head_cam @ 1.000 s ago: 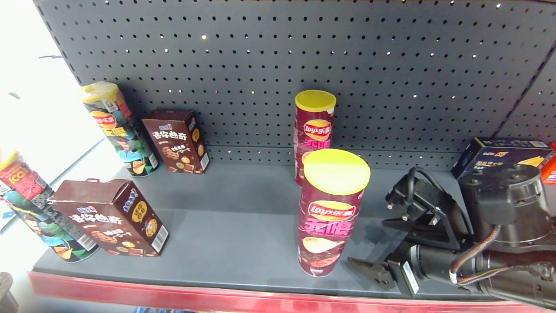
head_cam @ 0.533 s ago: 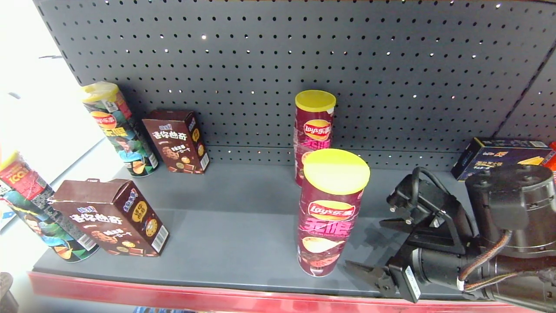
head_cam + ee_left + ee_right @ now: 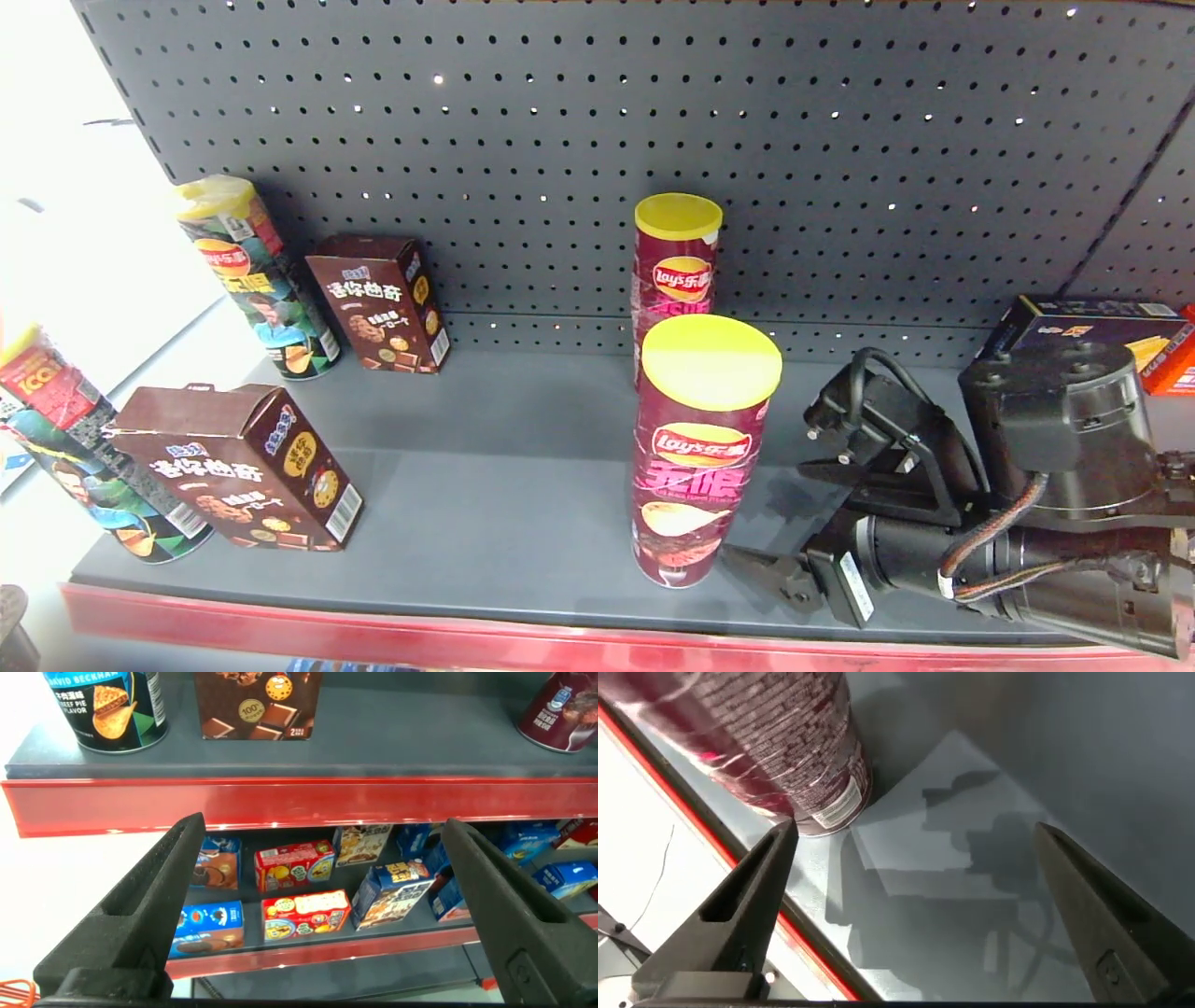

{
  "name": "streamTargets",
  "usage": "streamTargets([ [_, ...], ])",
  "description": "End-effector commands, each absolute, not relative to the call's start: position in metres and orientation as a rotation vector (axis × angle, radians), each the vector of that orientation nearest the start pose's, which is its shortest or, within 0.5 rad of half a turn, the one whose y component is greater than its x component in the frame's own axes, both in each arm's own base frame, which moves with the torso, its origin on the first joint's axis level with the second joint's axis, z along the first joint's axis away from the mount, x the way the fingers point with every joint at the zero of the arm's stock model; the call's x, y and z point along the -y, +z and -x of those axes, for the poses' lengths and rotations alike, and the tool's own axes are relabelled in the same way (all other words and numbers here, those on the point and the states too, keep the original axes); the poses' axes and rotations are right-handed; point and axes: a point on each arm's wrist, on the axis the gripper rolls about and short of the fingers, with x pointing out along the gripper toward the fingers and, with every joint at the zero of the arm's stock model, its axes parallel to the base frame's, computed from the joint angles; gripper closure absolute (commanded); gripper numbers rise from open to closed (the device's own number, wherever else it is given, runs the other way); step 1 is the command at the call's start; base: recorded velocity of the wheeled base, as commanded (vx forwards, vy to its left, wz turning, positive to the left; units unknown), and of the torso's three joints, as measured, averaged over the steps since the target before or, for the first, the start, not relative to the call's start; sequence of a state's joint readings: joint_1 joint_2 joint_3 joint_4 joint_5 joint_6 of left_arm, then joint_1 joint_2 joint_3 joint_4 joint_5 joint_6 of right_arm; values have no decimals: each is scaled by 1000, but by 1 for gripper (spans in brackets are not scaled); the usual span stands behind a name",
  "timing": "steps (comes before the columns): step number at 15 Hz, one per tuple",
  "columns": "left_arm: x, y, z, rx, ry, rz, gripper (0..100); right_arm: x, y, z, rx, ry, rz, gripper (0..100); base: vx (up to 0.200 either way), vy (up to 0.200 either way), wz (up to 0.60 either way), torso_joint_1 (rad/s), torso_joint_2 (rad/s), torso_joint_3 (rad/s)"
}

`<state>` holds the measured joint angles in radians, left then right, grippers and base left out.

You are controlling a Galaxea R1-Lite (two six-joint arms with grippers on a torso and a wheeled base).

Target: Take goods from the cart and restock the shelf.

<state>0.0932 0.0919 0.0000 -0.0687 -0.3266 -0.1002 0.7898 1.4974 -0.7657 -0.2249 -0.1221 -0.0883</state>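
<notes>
Chip can (image 3: 702, 457), maroon with a yellow lid, stands upright on the gray shelf (image 3: 485, 504), close to its near edge and a little right of the middle. At far left stand two green cans (image 3: 252, 275) and two brown boxes (image 3: 243, 467), well apart from it. A second maroon can (image 3: 674, 271) stands straight behind it, against the back wall.

Just right of the front can lies the right gripper (image 3: 775, 513), low on the shelf at the height of the can's base, with its fingers spread wide and holding nothing. The can's long axis runs straight up, while the gripper points leftward toward its lower end. The near fingertip sits just beside the base (image 3: 775, 747); whether it touches cannot be told. The can lies left of the open fingers, not between them.

The left gripper (image 3: 322, 826), also spread and empty, hangs in front of the shelf's red front edge (image 3: 299, 798), well apart from the can. The right arm is much the nearer, so any coming move near the can likely falls to it.
</notes>
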Motion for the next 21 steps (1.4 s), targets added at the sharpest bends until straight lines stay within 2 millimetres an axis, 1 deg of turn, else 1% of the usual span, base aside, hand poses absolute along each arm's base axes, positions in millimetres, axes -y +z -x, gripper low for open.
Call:
streamTargets([
  [1, 9, 84, 16, -36, -232, 106, 0, -168, 194, -173, -418, 665, 298, 0, 0, 0, 0, 0, 0, 0],
  [2, 9, 84, 16, -36, -232, 107, 0, -160, 202, -172, -386, 642, 277, 0, 0, 0, 0, 0, 0, 0],
  [3, 9, 84, 16, -36, -230, 107, 0, -145, 216, -171, -338, 583, 244, 0, 0, 0, 0, 0, 0, 0],
  [4, 9, 84, 16, -36, -232, 107, 0, -127, 230, -168, -276, 516, 198, 0, 0, 0, 0, 0, 0, 0],
  [5, 9, 84, 16, -36, -230, 106, 0, -105, 244, -163, -218, 432, 155, 0, 0, 0, 0, 0, 0, 0],
  [6, 9, 84, 16, -36, -230, 104, 0, -85, 252, -154, -171, 365, 131, 0, 0, 0, 0, 0, 0, 0],
  [7, 9, 84, 16, -35, -232, 101, 0, -55, 260, -134, -99, 256, 98, 0, 0, 0, 0, 0, 0, 0],
  [8, 9, 84, 16, -35, -232, 101, 0, -44, 262, -123, -64, 212, 85, 0, 0, 0, 0, 0, 0, 0],
  [9, 9, 84, 16, -35, -235, 98, 0, -25, 262, -90, 18, 147, 64, 0, 0, 0, 0, 0, 0, 0],
  [10, 9, 84, 16, -35, -235, 97, 0, -16, 258, -71, 62, 101, 58, 0, 0, 0, 0, 0, 0, 0],
  [11, 9, 84, 16, -35, -238, 97, 0, -7, 246, -48, 105, 35, 74, 0, 0, 0, 0, 0, 0, 0],
  [12, 9, 84, 16, -35, -238, 97, 0, -3, 239, -37, 127, 8, 94, 0, 0, 0, 0, 0, 0, 0],
  [13, 9, 84, 16, -35, -240, 97, 0, 1, 227, -20, 158, -27, 117, 0, 0, 0, 0, 0, 0, 0],
  [14, 9, 84, 16, -35, -240, 98, 0, 5, 199, 1, 155, -59, 123, 0, 0, 0, 0, 0, 0, 0],
  [15, 9, 84, 16, -35, -240, 98, 0, 7, 180, 18, 138, -61, 129, 0, 0, 0, 0, 0, 0, 0],
  [16, 9, 84, 16, -35, -240, 97, 0, 8, 162, 31, 111, -19, 136, 0, 0, 0, 0, 0, 0, 0],
  [17, 9, 84, 16, -35, -238, 97, 0, 9, 151, 41, 99, 20, 140, 0, 0, 0, 0, 0, 0, 0],
  [18, 9, 84, 16, -35, -238, 97, 0, 8, 149, 42, 89, 55, 129, 0, 0, 0, 0, 0, 0, 0],
  [19, 9, 84, 16, -35, -238, 97, 0, 8, 149, 42, 89, 55, 129, 0, 0, 0, 0, 0, 0, 0],
  [20, 9, 84, 16, -35, -240, 97, 0, 7, 142, 37, 85, 86, 91, 0, 0, 0, 0, 0, 0, 0],
  [21, 9, 84, 16, -35, -241, 98, 0, 4, 119, 26, 53, 154, 52, 0, 0, 0, 0, 0, 0, 0],
])
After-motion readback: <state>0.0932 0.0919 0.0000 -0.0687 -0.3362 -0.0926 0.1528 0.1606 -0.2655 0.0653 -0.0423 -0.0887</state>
